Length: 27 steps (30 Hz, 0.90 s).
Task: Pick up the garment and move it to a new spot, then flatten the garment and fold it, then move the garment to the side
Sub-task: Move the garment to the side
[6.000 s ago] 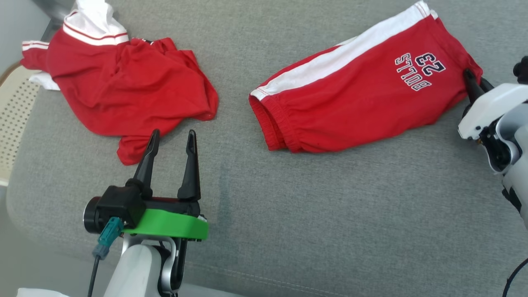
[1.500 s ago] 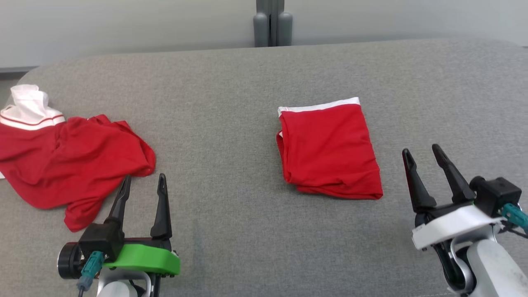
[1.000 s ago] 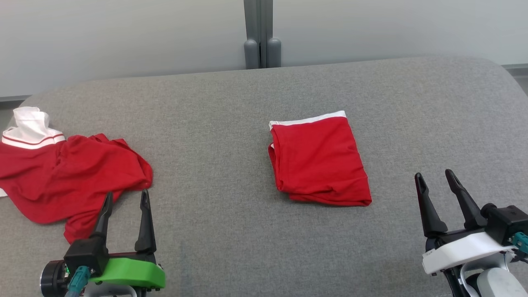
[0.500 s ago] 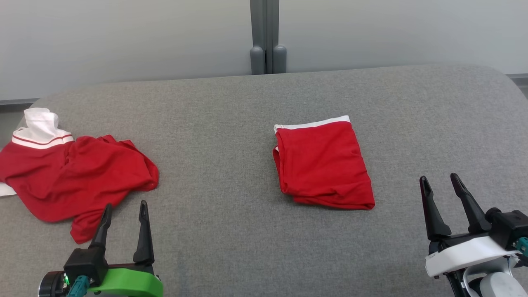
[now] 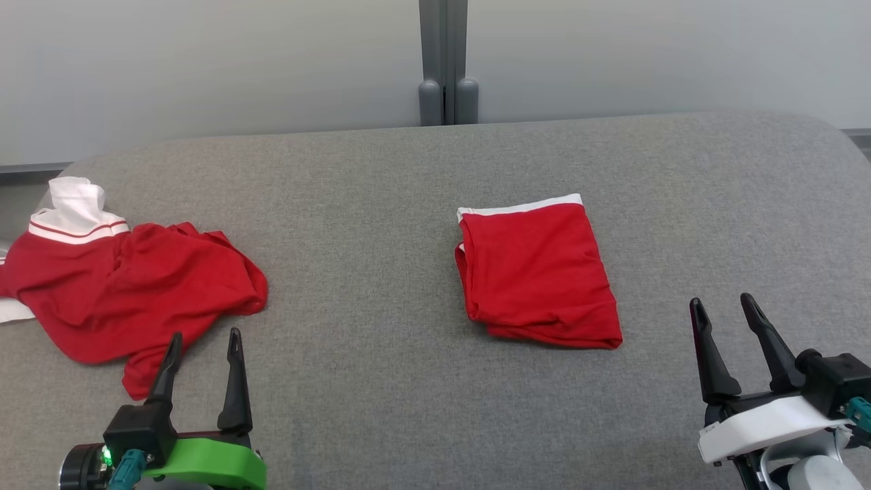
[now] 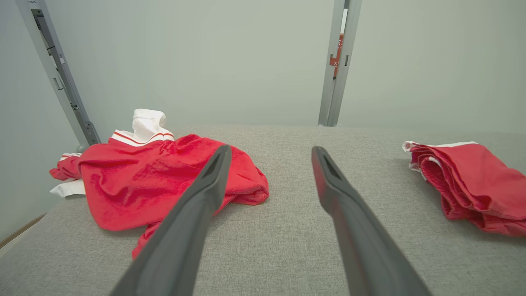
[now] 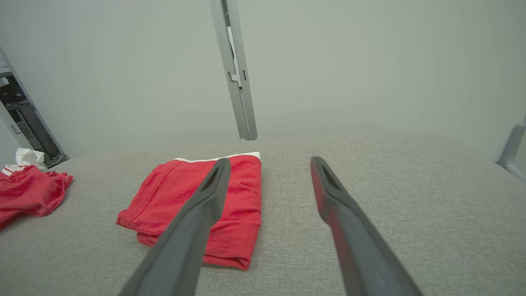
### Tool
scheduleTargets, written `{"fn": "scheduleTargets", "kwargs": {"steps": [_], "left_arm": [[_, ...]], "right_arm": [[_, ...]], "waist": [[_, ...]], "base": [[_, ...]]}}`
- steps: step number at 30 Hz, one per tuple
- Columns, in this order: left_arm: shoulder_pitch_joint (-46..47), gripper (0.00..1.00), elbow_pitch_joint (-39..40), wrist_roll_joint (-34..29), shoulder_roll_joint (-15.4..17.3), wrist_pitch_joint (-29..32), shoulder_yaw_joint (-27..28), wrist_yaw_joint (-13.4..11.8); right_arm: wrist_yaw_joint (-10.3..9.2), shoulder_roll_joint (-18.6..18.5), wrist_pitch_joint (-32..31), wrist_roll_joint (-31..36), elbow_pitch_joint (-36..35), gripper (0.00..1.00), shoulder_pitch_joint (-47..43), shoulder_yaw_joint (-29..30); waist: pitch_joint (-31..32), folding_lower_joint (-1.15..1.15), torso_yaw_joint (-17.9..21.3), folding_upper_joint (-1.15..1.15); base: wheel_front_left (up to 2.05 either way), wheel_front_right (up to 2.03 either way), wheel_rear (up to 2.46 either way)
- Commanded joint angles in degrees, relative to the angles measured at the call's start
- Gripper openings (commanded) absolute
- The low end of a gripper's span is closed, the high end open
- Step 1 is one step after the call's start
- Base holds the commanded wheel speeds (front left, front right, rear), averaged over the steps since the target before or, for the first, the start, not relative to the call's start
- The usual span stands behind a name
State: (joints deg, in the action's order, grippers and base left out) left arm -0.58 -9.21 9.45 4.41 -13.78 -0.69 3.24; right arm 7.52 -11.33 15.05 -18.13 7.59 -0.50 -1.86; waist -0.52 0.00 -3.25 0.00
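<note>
no readable text, red post sticker [image 6: 334, 60] illegible

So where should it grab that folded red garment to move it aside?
Probably the thick near edge of the folded garment, where all layers bunch together. Come in low from the robot's right, the open right jaws being nearest; the left edge shows loose layer ends that could splay.
</note>
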Motion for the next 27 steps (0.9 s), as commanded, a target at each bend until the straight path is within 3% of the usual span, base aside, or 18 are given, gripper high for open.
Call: {"fn": "scheduleTargets", "kwargs": {"steps": [1,27], "left_arm": [[-0.89,1.00,0.63,-0.04,0.43,0.36,-0.06,-0.38],[-2.72,1.00,4.60,1.50,1.51,4.42,-0.62,-1.89]], "right_arm": [[-0.07,0.14,0.18,0.20,0.16,1.00,-0.24,0.10],[-0.07,0.36,0.18,0.53,2.35,1.00,0.04,-0.29]], "waist": [[0.05,0.00,-0.08,0.00],[0.62,0.00,-0.42,0.00]], "base": [[0.00,0.00,0.00],[0.00,0.00,0.00]]}}
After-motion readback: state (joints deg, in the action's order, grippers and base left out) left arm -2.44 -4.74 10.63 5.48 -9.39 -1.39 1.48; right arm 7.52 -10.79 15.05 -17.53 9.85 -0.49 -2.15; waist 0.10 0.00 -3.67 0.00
